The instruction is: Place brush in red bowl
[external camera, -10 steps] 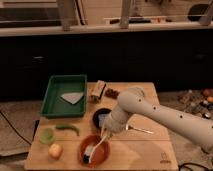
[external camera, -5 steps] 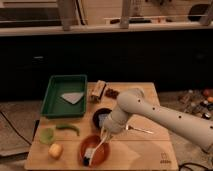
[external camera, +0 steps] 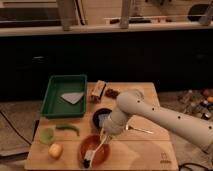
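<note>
The red bowl [external camera: 98, 154] sits at the front middle of the wooden table. My gripper holds the brush [external camera: 93, 152] over it, white handle pointing up right, dark bristle head [external camera: 87, 162] at the bowl's front left rim. My gripper [external camera: 104, 138] is just above the bowl's back right rim, at the top end of the brush handle. The white arm reaches in from the right.
A black bowl with a blue sponge [external camera: 102, 118] stands just behind the red bowl. A green tray [external camera: 64, 95] is at back left. A green cup [external camera: 47, 135], a green pepper [external camera: 68, 129] and a yellow fruit [external camera: 55, 150] lie at left. A silver fork [external camera: 140, 130] lies to the right.
The gripper and brush have barely shifted; the brush stays held in my gripper over the red bowl.
</note>
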Action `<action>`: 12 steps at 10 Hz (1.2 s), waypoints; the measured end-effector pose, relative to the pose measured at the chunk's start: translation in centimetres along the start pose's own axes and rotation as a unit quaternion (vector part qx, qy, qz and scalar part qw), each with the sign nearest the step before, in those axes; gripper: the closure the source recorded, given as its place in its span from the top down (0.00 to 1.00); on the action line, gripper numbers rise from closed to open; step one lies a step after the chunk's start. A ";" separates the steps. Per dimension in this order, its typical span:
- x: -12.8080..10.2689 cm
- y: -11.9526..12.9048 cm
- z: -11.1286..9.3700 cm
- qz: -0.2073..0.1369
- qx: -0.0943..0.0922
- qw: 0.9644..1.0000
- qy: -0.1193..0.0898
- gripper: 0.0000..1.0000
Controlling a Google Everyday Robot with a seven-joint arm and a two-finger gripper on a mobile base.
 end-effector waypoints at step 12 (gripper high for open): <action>-0.7 -2.4 3.4 0.035 -0.018 0.998 -0.039 0.00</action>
